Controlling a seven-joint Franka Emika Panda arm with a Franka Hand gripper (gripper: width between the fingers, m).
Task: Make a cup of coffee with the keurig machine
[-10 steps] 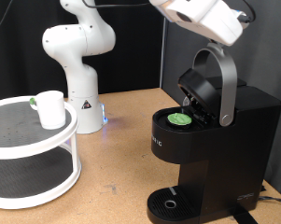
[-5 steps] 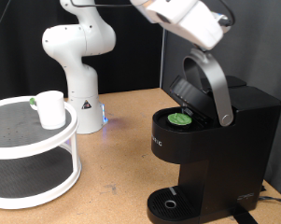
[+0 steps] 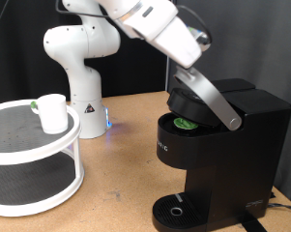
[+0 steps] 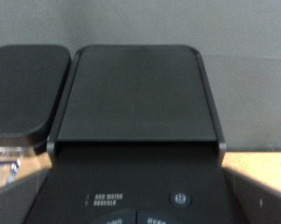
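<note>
Coffee maker [image 3: 218, 150] first: one boxy black machine stands nearest, at the exterior view's right, on the wooden table [image 3: 126, 145]. Its round drip tray [image 3: 174, 210] sits at the base, and its lid [image 3: 189, 104] is tilted partway down over the chamber, where one pod with a green top [image 3: 187, 123] shows in the opening. One curved grey handle [image 3: 211, 97] slants up from the lid. At the handle's upper end sits the white gripper [image 3: 190, 58] of the working arm; its fingers are hidden from here, so I cannot tell how far apart they are or whether they clasp the handle. The wrist view shows only the machine's flat black top [image 4: 135, 93] and the button panel [image 4: 140, 201] with a power symbol.

Over on the exterior view's left stands one white two-tier round stand [image 3: 34, 159]. One small white cup [image 3: 53, 112] rests on its upper tier, well apart from the machine.

Farther back, the same white robot arm [image 3: 80, 58] stands on its base beside the stand.
</note>
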